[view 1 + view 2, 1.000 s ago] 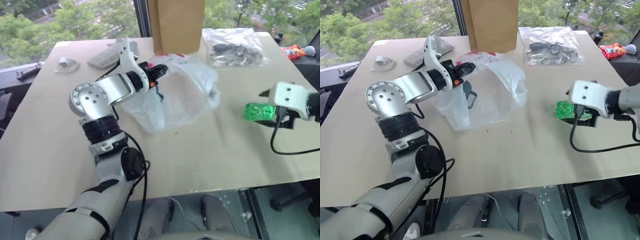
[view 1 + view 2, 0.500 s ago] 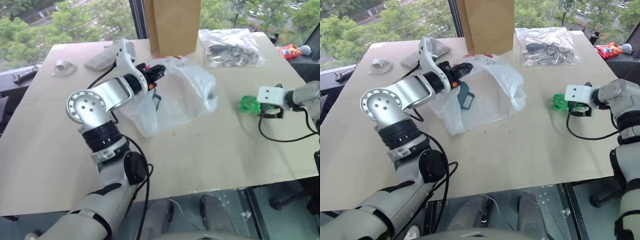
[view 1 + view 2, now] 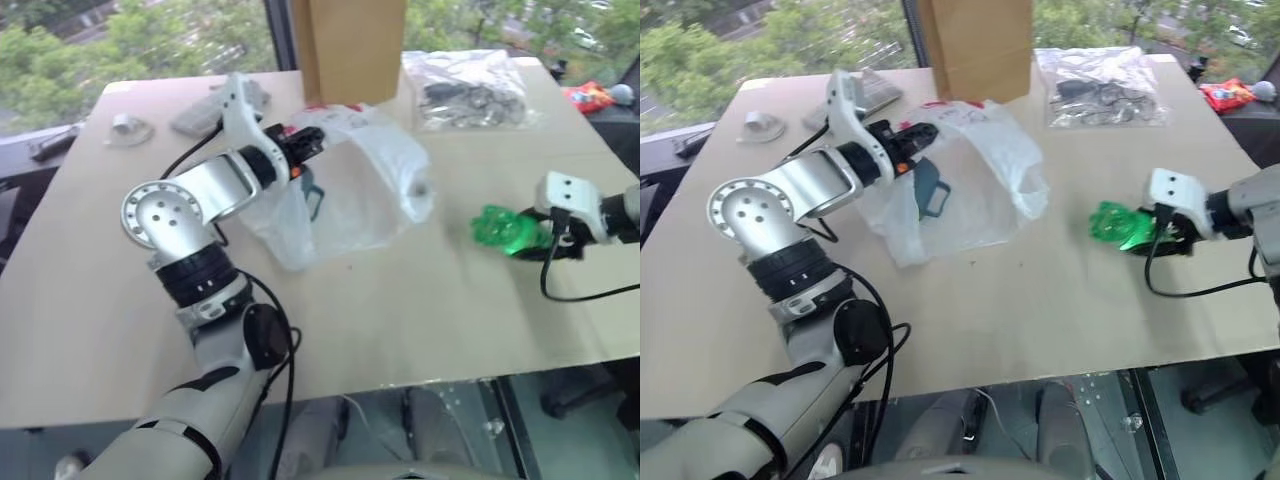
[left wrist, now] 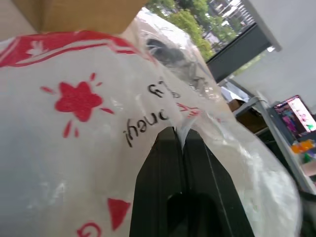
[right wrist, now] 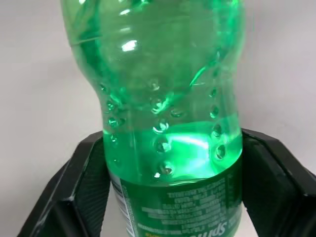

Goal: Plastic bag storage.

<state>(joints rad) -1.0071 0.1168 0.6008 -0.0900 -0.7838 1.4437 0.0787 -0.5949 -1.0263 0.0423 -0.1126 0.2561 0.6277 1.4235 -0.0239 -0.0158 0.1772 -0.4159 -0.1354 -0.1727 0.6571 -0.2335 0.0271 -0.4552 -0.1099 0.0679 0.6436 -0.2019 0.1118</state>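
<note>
One plastic bag (image 3: pixel 970 175), white with red print, lies on the table (image 3: pixel 1020 300) in front of the brown paper bag (image 3: pixel 975 45). Left gripper (image 4: pixel 181 140) pinches bag film at the rim; jaws fully closed on it, film poking up between the fingertips. A teal mug (image 3: pixel 930 190) sits inside the bag, just below and beside that gripper, seen through the film. Right gripper (image 5: pixel 173 158) is well apart from the bag, off to the robot's right, fingers either side of a green bottle (image 3: pixel 1120 225) just off the table; both pads look to be against the bottle wall, so likely gripping it.

Risks: the pinch is on a thin fold only, so a pull could slip the film out or tear it. The mug's weight could drag the bag mouth shut. The bottle is round and slick and could roll or squirt out of the right jaws if the squeeze is off-centre.

Left wrist view shows the actual pinch and print; head views can't resolve it. Head views show the mug, the clear bag (image 3: pixel 1105 85) with dark items beyond, and how far the bottle is from the bag mouth. Right wrist view shows pad contact on the bottle.
</note>
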